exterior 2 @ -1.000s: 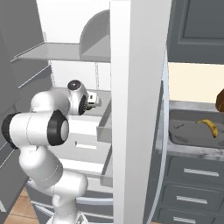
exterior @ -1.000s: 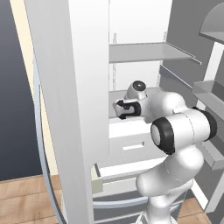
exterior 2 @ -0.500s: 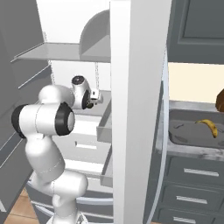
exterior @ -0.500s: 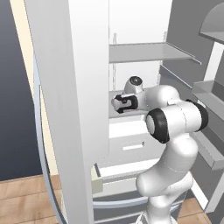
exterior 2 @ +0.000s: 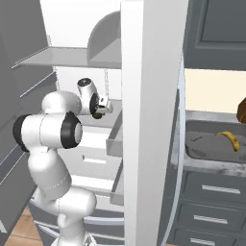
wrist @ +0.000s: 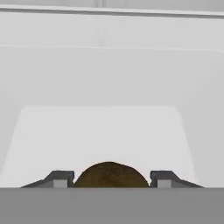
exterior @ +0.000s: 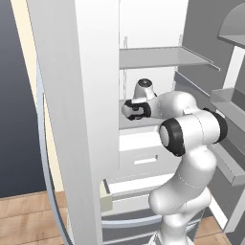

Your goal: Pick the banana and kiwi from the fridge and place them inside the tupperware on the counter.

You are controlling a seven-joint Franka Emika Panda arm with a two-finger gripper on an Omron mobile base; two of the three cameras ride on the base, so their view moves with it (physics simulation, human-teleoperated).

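Gripper [wrist: 109, 181]: reaching into the fridge [exterior: 143, 57]; jaws standing partly open, one on each side of the kiwi [wrist: 110, 175]; firm contact is not showing, so a grip cannot be told.
Kiwi: lying on a white shelf between the fingertips [wrist: 61, 178].
Banana [exterior 2: 229, 139]: lying in the tupperware [exterior 2: 202, 144].
Risk: round fruit squirting out, if the jaws are pinching off-centre.
Risk: kiwi dropping during withdrawal, if lifted before seated.
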